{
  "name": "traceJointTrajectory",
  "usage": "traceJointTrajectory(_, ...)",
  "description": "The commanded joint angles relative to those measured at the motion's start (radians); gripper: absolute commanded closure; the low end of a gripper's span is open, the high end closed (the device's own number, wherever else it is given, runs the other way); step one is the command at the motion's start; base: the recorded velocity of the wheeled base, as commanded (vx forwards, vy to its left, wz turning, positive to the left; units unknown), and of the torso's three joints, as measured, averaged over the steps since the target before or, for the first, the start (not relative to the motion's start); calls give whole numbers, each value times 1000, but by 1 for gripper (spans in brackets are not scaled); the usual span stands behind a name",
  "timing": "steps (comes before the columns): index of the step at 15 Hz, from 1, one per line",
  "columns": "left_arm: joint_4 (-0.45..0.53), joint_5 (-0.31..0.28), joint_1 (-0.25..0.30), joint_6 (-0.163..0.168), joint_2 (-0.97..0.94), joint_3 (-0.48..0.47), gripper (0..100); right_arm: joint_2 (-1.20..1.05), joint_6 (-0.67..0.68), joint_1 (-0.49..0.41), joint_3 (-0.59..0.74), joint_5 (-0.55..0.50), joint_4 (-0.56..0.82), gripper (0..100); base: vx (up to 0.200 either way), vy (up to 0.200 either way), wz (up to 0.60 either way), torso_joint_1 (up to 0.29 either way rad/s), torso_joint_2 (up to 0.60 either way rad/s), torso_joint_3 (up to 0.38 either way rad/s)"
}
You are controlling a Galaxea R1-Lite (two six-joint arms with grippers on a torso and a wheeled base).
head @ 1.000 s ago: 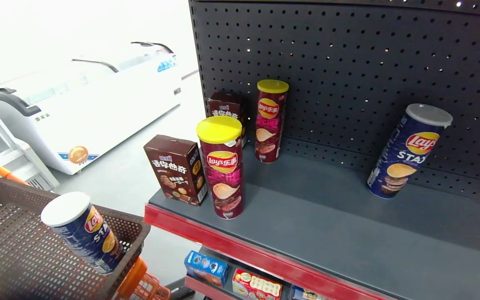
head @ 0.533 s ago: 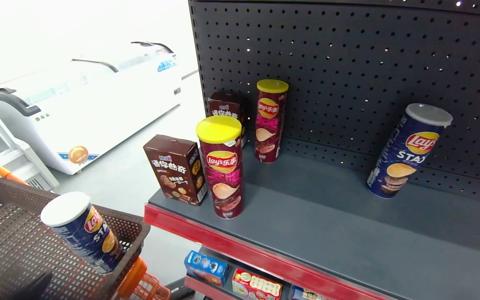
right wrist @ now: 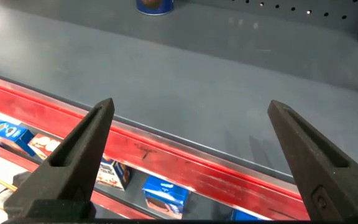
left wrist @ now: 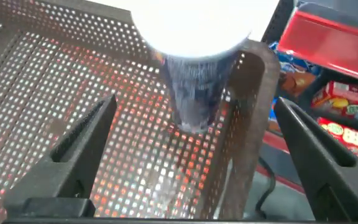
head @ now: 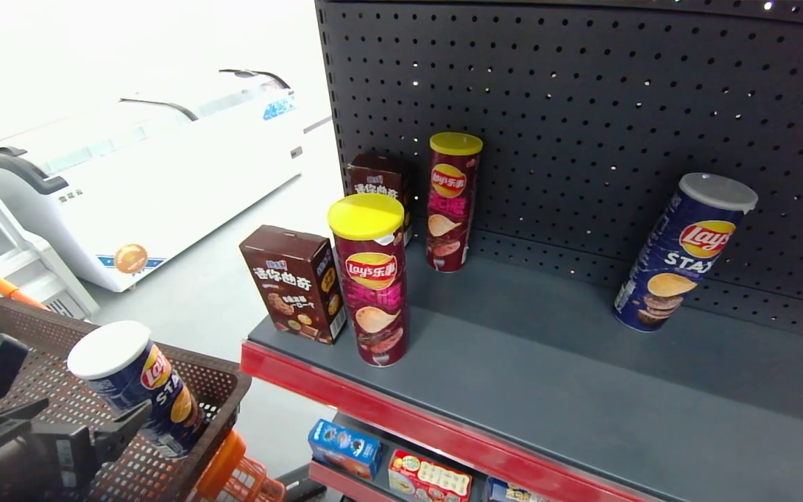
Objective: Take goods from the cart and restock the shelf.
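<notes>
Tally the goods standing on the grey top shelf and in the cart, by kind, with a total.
Maroon chip cans: 2
Blue chip cans: 2
Brown cookie boxes: 2
Total: 6

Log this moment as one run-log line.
step: pick | left gripper: open, close to blue can in cart, no grip yet | right gripper: open, empty, above shelf front

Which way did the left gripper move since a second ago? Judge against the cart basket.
Yes. The left gripper came in from the bottom left corner, over the brown cart basket, toward the blue chip can.
</notes>
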Motion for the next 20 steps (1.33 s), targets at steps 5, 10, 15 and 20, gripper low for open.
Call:
traceJointTrajectory(5,-439,69,28,4,366,112,0,0,0,0,0,0,0,0,0,0,0,0,0,0)
traceJointTrajectory(10,-583,73,30,1,475,141,0,0,0,0,0,0,0,0,0,0,0,0,0,0)
traceJointTrajectory(15,-614,75,31,-10,533,128,0,0,0,0,0,0,0,0,0,0,0,0,0,0)
traceJointTrajectory(20,-680,75,28,-45,596,53,100,0,0,0,0,0,0,0,0,0,0,0,0,0)
